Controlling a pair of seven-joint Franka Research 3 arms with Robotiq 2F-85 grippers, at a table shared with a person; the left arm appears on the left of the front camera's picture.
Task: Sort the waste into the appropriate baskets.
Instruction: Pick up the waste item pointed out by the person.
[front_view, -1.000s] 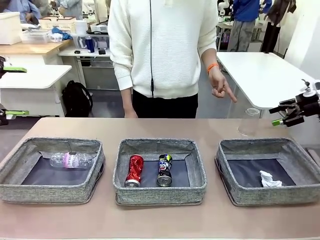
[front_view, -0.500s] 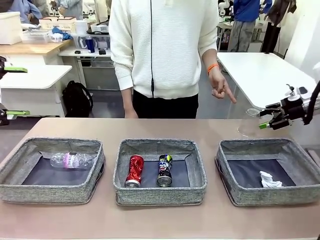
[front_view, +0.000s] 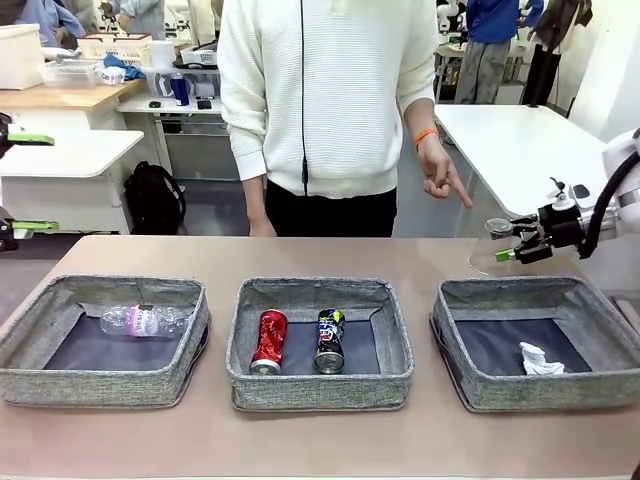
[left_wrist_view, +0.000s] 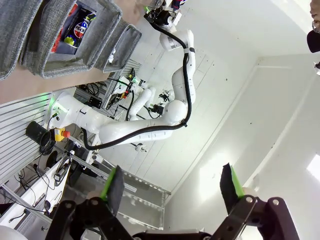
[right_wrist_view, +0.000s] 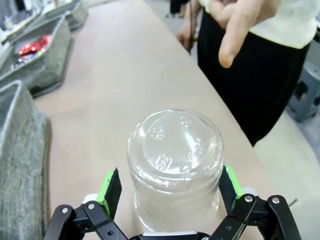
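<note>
Right wrist view: the right tool (right_wrist_view: 170, 192) is seen spread wide, with the clear plastic cup (right_wrist_view: 175, 167) standing upside down between its green pads (right_wrist_view: 112, 190); contact between pads and cup cannot be told. The cup rests on the tabletop (right_wrist_view: 125, 85), and a person's hand (right_wrist_view: 240, 22) is seen at one o'clock from it, a finger pointing down. In the front view the same tool (front_view: 512, 243) is found at the three o'clock side of the tabletop, around the cup (front_view: 490, 245), just beyond the far rim of the right basket (front_view: 540, 340). Inside that basket the small white paper wad (front_view: 540, 358) is seen lying near the middle of its front side. At nine o'clock from it, the middle basket (front_view: 320, 340) is seen to contain the red drink can (front_view: 269, 341) and the dark multicoloured drink can (front_view: 329, 340), lying side by side. Farther toward nine o'clock, the left basket (front_view: 105, 340) holds the clear plastic bottle (front_view: 145, 320) on its side. In the left wrist view the left tool (left_wrist_view: 172, 187) is shown wide apart and holding nothing, away from the tabletop.
</note>
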